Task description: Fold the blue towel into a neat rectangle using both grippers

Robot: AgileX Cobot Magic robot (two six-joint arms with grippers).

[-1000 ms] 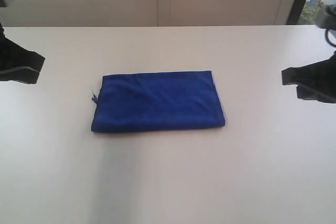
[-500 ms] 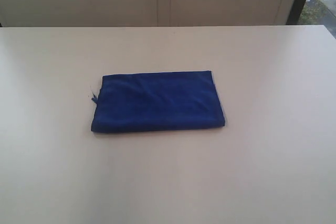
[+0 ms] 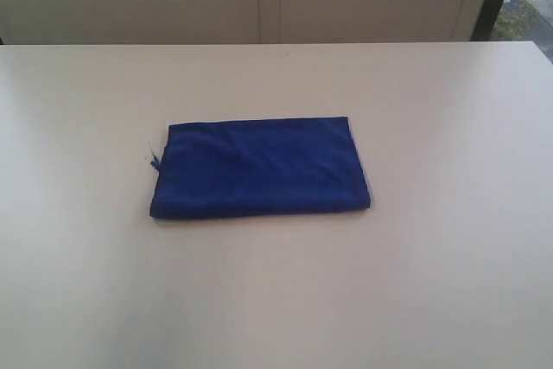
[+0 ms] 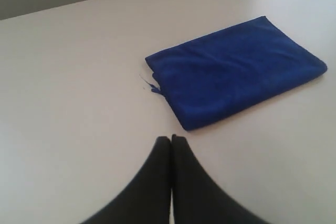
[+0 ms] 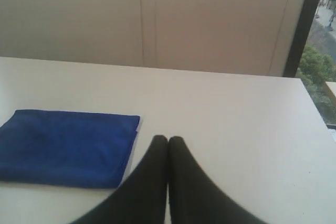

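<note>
The blue towel (image 3: 259, 168) lies flat on the bench (image 3: 432, 291), already doubled into a rectangle. It sits out beyond the tips of both pairs of fingers and touches neither. The left fingers (image 4: 161, 156) and the right fingers (image 5: 178, 156) are each pressed together and hold nothing. Treat the towel as light, soft and limp: it should sag when lifted, and its layers may slide apart. If you regrip, spread the fingers first. Pinch all layers at a corner of the short edge nearest each pair, clear of the small tag (image 3: 155, 160).
</note>
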